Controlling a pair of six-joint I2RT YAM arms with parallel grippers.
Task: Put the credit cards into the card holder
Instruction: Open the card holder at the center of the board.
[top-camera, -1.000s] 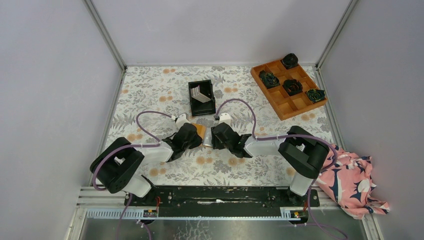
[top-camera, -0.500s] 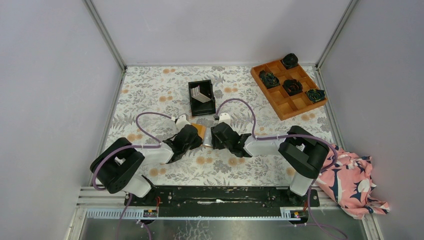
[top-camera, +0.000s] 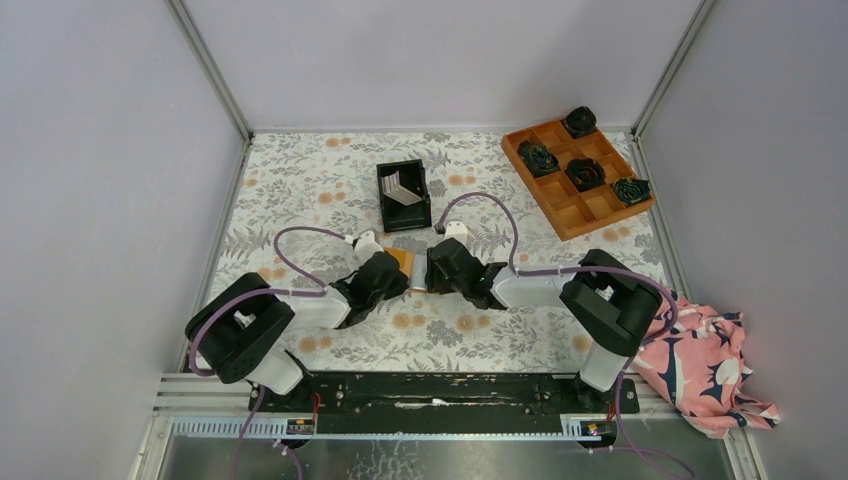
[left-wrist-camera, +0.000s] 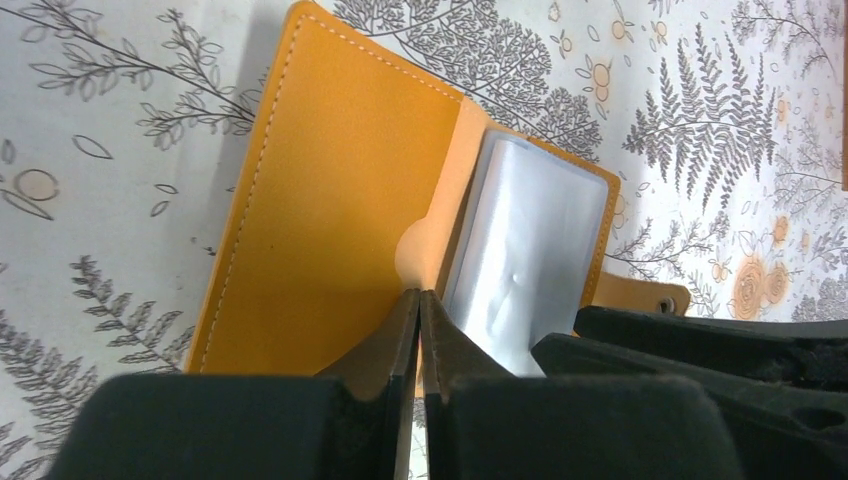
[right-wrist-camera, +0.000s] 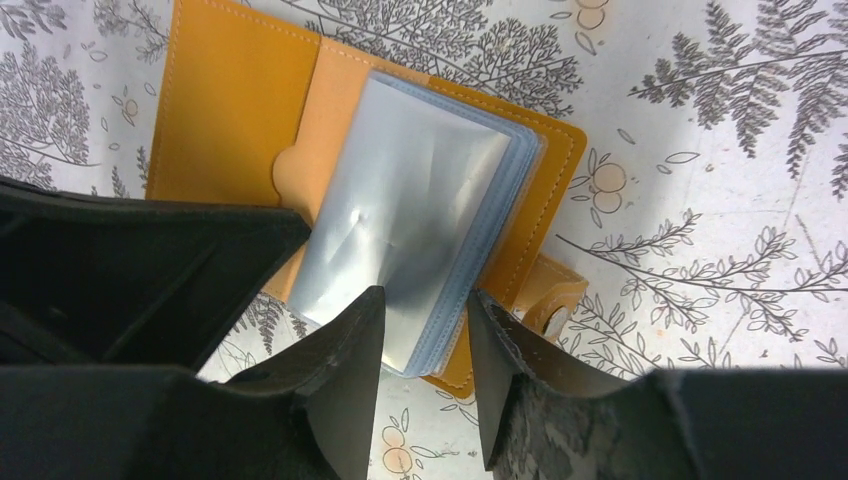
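Floral cloth (top-camera: 300, 190), mid-table: your left claw (left-wrist-camera: 418, 300) stays pinched shut on the holder (left-wrist-camera: 330, 190), your right claw (right-wrist-camera: 425, 300) straddles its sleeves (right-wrist-camera: 420, 200), jaws apart, while cards (top-camera: 403, 188) wait in the bin (top-camera: 383, 200)

Plain pale grey walls (top-camera: 430, 60) enclose the desk (top-camera: 300, 180) on three sides, joined at the far corners by slim metal posts (top-camera: 210, 70), and a leaf-and-flower patterned cloth (top-camera: 520, 335) covers its top under even light.
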